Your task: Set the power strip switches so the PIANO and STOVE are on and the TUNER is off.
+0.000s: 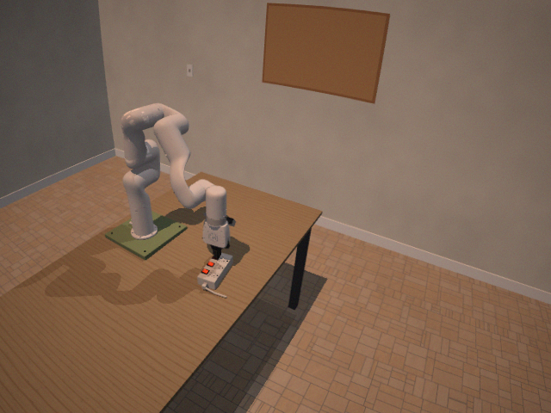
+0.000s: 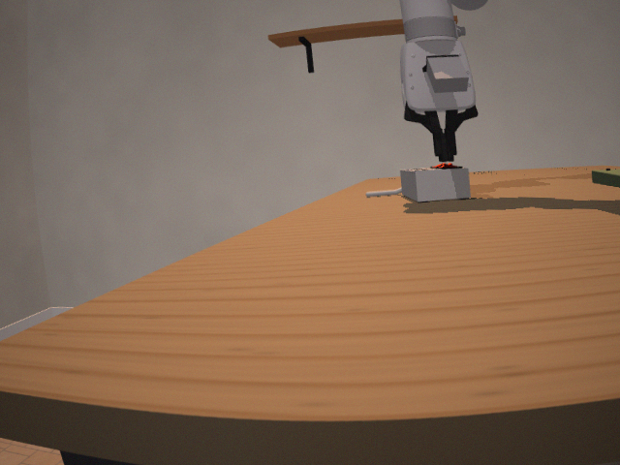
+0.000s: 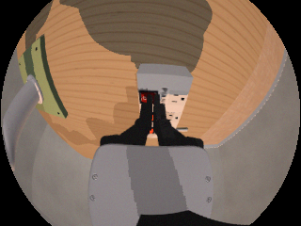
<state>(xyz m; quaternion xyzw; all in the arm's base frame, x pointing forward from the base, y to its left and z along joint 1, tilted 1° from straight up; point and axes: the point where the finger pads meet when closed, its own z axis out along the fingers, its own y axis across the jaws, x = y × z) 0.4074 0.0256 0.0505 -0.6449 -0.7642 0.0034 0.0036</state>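
A white power strip (image 1: 215,271) lies flat on the wooden table, near its right edge, with a short cable stub at its near end. Two of its switches glow red (image 1: 207,267). My gripper (image 1: 215,255) is shut and empty, pointing straight down over the far end of the strip. In the exterior view the fingertips (image 2: 444,156) stand just above the strip's top (image 2: 434,183), close to a red switch (image 2: 442,166). In the wrist view the shut fingers (image 3: 150,127) cover the strip's middle (image 3: 165,90); one red switch (image 3: 145,96) shows. The labels are too small to read.
The arm's green base plate (image 1: 145,231) sits on the table behind and left of the strip. The table's right edge (image 1: 275,267) runs close to the strip. A wall shelf (image 2: 335,33) hangs behind.
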